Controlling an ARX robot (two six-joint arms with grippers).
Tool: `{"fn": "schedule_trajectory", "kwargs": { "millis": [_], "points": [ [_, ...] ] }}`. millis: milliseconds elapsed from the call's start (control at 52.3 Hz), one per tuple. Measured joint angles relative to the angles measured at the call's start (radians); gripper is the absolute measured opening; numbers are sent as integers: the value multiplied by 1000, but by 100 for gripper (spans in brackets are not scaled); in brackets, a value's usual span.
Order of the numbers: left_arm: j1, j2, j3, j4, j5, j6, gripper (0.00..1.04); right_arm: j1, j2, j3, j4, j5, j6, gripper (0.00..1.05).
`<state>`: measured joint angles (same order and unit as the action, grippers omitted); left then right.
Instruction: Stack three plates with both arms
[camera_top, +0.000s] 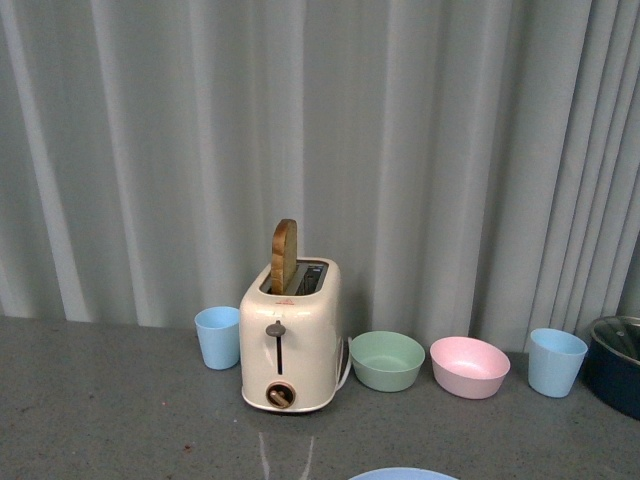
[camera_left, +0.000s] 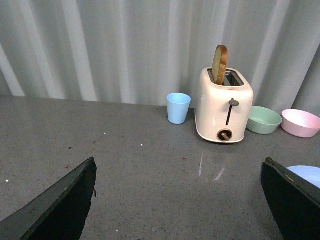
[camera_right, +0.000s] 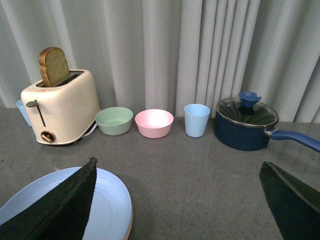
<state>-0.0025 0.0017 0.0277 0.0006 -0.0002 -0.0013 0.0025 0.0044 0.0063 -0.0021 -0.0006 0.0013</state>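
- Near the robot's side of the grey table (camera_right: 200, 170), a light blue plate (camera_right: 112, 210) lies flat; the right wrist view shows a thin pinkish rim (camera_right: 129, 231) peeping from under its edge, so it seems to rest on at least one other plate.
- Whether a third, cream plate sits in that pile I cannot tell; the stack looks mostly or wholly built.
- Both grippers hover with fingers spread wide and nothing between them: the right gripper (camera_right: 177, 200) up and to the right of the pile, the left gripper (camera_left: 177, 200) over bare tabletop.
- Further back stand a toaster (camera_top: 291, 335) holding a slice of bread (camera_top: 284, 255), a green bowl (camera_top: 387, 360), a pink bowl (camera_top: 469, 366), two blue cups (camera_top: 218, 337) and a lidded pot (camera_right: 246, 123), all well apart from the plates.
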Motion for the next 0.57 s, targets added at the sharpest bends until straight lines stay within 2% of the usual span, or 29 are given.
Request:
{"fn": "schedule_trajectory", "kwargs": {
  "millis": [574],
  "points": [
    [0,0,0,0,0,0,98,0,0,0,0,0,0,97]
  ]
}}
